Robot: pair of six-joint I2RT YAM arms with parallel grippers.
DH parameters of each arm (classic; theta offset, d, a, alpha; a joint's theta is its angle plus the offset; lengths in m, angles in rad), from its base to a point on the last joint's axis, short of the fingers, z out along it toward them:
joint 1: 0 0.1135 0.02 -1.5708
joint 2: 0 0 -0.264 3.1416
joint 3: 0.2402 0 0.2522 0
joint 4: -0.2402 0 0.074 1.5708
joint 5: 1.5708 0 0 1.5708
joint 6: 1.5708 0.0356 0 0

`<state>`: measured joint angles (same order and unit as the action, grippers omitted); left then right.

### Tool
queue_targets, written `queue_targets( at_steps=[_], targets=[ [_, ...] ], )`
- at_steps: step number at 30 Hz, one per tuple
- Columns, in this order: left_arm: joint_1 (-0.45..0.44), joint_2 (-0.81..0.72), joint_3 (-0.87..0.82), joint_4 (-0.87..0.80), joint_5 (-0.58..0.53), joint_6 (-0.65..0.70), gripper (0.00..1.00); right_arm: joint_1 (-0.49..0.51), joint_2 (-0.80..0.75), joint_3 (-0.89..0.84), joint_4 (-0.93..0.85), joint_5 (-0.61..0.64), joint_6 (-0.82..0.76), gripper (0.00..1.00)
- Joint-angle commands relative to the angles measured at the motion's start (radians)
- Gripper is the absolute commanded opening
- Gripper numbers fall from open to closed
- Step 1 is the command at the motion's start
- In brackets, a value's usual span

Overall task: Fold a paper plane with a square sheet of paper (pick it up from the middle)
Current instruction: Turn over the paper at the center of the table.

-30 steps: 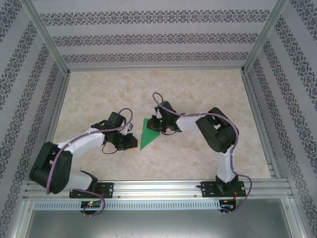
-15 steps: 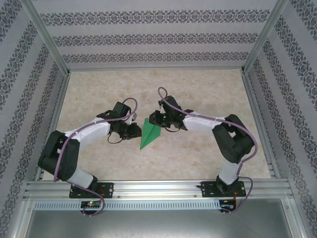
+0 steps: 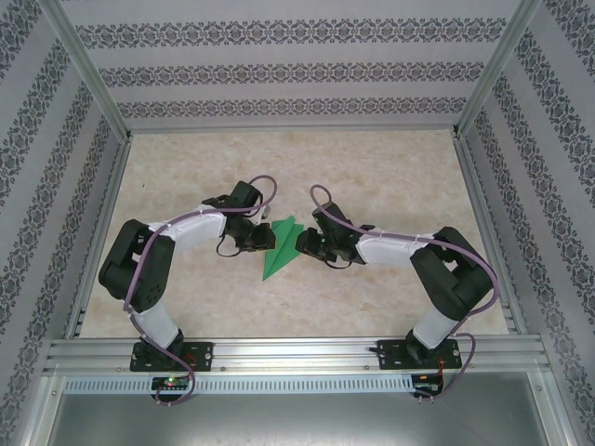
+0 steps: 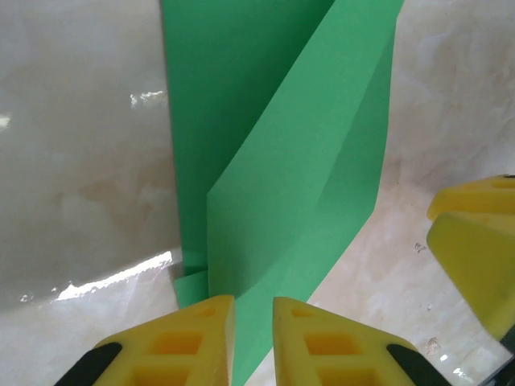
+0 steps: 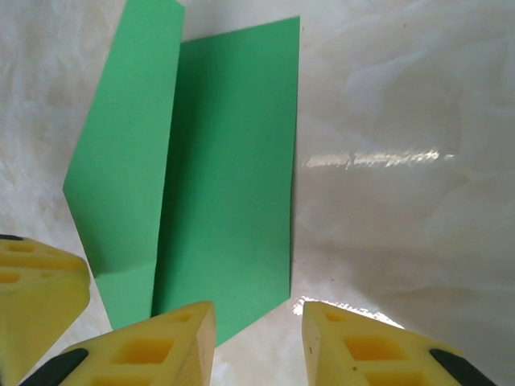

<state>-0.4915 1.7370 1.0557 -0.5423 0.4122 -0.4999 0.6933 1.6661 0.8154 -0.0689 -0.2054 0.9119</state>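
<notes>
The bright green, half-folded paper sheet [image 3: 282, 249] lies on the pale desk [image 3: 390, 167] between my arms. My left hand [image 4: 253, 310] pinches its raised flap; my right hand [image 5: 257, 310] stands released beside the edge. Mid-fold, I judge: next, lay that flap flat along its crease.

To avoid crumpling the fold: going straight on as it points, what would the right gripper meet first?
Most likely the paper plane, lying just ahead of the right gripper; its height above the table is unclear.
</notes>
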Motion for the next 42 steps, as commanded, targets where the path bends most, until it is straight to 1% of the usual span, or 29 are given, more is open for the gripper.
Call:
queue_targets(
  at_steps=[1, 4, 8, 18, 30, 42],
  targets=[
    [-0.016, 0.029, 0.036, -0.029, -0.032, 0.038, 0.17, 0.014, 0.002, -0.014, 0.065, 0.020, 0.034, 0.35],
    [-0.017, 0.060, 0.050, -0.043, -0.054, 0.049, 0.16, 0.014, 0.021, -0.018, 0.097, 0.007, 0.050, 0.36],
    [-0.020, 0.090, 0.047, -0.039, -0.050, 0.060, 0.15, 0.015, 0.046, -0.018, 0.129, -0.006, 0.067, 0.37],
    [-0.026, 0.118, 0.014, -0.035, -0.075, 0.060, 0.15, 0.014, 0.087, -0.005, 0.119, 0.008, 0.081, 0.37],
    [-0.032, 0.131, 0.009, -0.024, -0.045, 0.055, 0.15, 0.019, 0.121, 0.003, 0.194, -0.046, 0.104, 0.36],
    [-0.036, 0.139, 0.006, -0.010, -0.015, 0.044, 0.14, 0.021, 0.118, -0.007, 0.231, -0.058, 0.109, 0.35]
  ],
)
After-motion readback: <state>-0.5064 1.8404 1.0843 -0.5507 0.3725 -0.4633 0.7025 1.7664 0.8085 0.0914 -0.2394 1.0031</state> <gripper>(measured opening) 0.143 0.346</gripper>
